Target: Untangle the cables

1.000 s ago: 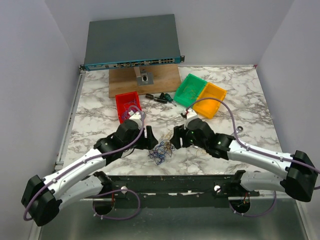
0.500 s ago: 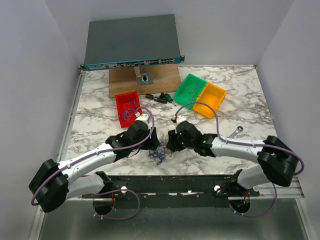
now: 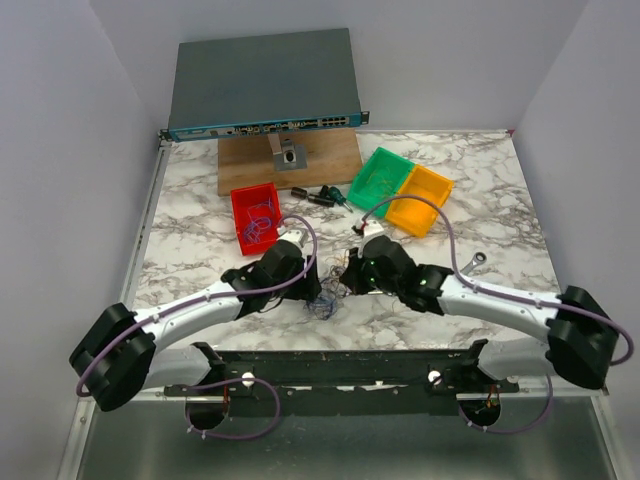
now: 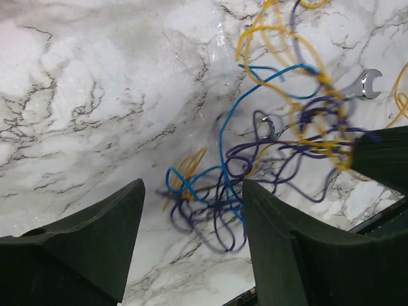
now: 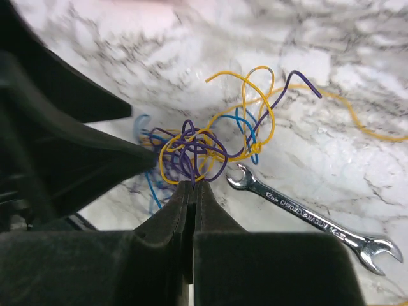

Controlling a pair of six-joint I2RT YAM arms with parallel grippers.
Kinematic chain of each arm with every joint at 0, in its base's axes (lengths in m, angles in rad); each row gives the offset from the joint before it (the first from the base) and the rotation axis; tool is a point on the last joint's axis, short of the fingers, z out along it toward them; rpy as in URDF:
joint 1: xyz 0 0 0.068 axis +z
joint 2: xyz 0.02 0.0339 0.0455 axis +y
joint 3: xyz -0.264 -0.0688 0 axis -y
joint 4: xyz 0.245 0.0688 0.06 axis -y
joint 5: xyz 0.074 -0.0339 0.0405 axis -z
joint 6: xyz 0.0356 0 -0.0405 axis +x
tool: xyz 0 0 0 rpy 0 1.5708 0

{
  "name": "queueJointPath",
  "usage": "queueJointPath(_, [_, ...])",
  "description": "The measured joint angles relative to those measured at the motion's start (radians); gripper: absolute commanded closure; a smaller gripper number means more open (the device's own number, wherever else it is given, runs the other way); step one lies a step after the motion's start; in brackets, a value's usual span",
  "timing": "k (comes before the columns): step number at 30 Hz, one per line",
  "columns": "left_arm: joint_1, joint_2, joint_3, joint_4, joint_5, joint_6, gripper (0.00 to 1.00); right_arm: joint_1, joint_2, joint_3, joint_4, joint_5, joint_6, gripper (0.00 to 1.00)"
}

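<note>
right pincer (image 5: 192, 186) on cables (image 5: 191, 153); "chrome"-stamped wrench (image 5: 306, 220)

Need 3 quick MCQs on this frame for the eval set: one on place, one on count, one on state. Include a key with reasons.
1. In the right wrist view, the silver metal wrench is:
A) clamped in a gripper
B) standing on end
C) lying on the white marble tabletop beside the knot of thin blue, yellow and purple cables

2. Coloured plastic bins on the table:
A) three
B) one
C) five

3. The right gripper is:
A) wide open
B) shut on strands of the knot
C) shut on the wrench

Key:
1. C, it lies flat on the marble next to the knot.
2. A, there is a red bin, a green bin and an orange bin.
3. B, its fingers meet where purple strands run in.
</note>
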Motion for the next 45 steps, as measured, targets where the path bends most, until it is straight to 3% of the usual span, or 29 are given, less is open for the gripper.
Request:
queueJointPath(5, [0.017,0.032,-0.017,0.058,0.062,0.018,0.36,0.0,-0.178,0.032,-0.076,0.053,0.031,0.99])
queueJointPath(9, [0.02,0.106,-0.019,0.11,0.134,0.03,0.43,0.0,-0.253,0.1,-0.152,0.09,0.042,0.99])
queueJointPath(14, [0.02,0.166,-0.023,0.191,0.196,0.035,0.41,0.0,-0.295,0.204,-0.23,0.137,0.048,0.99])
queueJointPath(19, [0.02,-0.013,-0.143,0.325,0.196,0.028,0.29,0.0,-0.305,0.251,-0.276,0.183,0.055,0.99])
queueJointPath(23, [0.014,-0.172,-0.228,0.407,0.18,0.028,0.27,0.0,-0.304,0.245,-0.296,0.232,0.074,0.99])
queueJointPath(29, [0.011,-0.245,-0.251,0.424,0.132,0.054,0.3,0.0,-0.295,0.22,-0.295,0.314,0.097,0.99])
queueJointPath(35, [0.011,-0.225,-0.214,0.438,0.113,0.134,0.41,0.0,-0.273,0.213,-0.291,0.319,0.119,0.99])
queueJointPath(45, [-0.008,-0.064,-0.067,0.511,0.179,0.229,0.43,0.0,-0.273,0.204,-0.288,0.293,0.148,0.99])
